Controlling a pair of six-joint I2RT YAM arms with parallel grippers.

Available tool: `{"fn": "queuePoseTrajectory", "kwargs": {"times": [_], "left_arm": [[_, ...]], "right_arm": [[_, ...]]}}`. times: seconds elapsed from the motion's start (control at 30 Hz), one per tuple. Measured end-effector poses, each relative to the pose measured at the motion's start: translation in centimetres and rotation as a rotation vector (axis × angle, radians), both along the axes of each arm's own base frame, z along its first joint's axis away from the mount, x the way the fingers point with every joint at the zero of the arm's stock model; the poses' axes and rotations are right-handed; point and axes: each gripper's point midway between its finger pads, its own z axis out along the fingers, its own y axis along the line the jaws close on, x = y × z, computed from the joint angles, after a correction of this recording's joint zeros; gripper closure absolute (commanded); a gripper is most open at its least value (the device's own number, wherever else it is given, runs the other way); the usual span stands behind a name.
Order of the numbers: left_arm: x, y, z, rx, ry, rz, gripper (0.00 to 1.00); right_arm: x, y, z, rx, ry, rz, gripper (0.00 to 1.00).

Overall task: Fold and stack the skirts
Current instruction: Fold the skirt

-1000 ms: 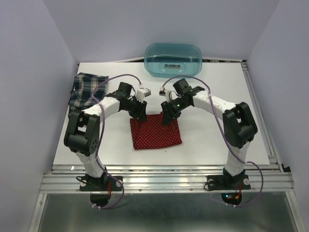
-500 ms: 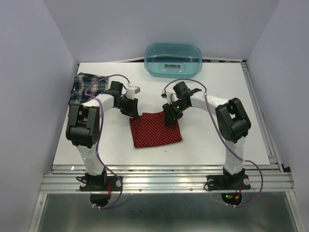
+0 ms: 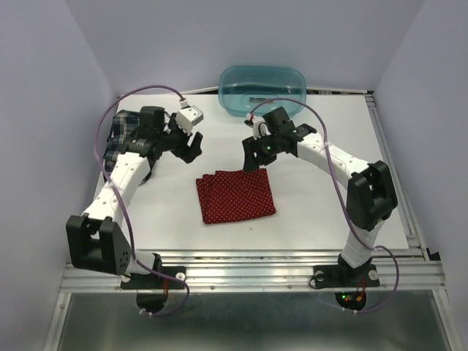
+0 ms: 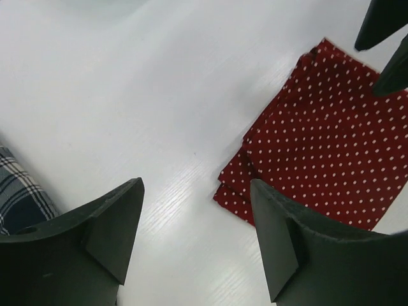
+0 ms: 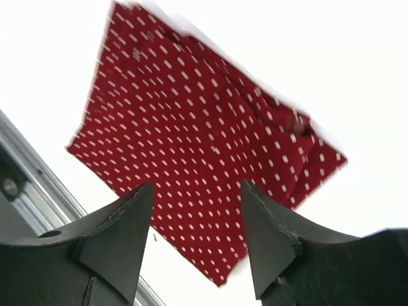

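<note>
The red dotted skirt (image 3: 235, 196) lies folded into a flat square on the white table; it also shows in the left wrist view (image 4: 319, 153) and the right wrist view (image 5: 204, 159). The plaid skirt (image 3: 126, 137) lies at the far left, partly hidden by the left arm; a corner shows in the left wrist view (image 4: 19, 197). My left gripper (image 3: 191, 148) is open and empty, raised above bare table between the two skirts. My right gripper (image 3: 252, 159) is open and empty, raised just above the red skirt's far edge.
A translucent teal plastic tub (image 3: 262, 90) stands at the back centre of the table (image 3: 329, 197). The table's metal rail (image 3: 248, 256) runs along the near edge. Purple cables loop over both arms.
Both grippers have let go of the red skirt's far edge and lifted. The left arm has swung back left toward the plaid skirt. The right gripper rose toward the tub.
</note>
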Motion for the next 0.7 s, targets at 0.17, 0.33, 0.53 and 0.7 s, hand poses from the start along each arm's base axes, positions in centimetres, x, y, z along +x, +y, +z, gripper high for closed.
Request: {"fn": "queuePoseTrajectory", "kwargs": {"times": [0.17,0.33,0.53,0.7], "left_arm": [[0.3,-1.8,-5.4,0.164,0.093,-0.111,0.24],[0.5,-4.0,-10.5,0.259,0.202,-0.196,0.29],[2.3,-5.0,-12.5,0.272,0.223,-0.207,0.39],[0.9,-4.8,-15.3,0.293,0.270,-0.200,0.50]], "right_arm": [[-1.5,-3.2,-4.2,-0.151,0.047,-0.077,0.36],[-2.6,-6.6,-7.4,-0.304,0.089,-0.146,0.35],[-1.0,-8.3,-8.9,-0.339,0.100,-0.192,0.35],[1.7,-8.5,-11.5,-0.365,0.124,-0.177,0.37]]}}
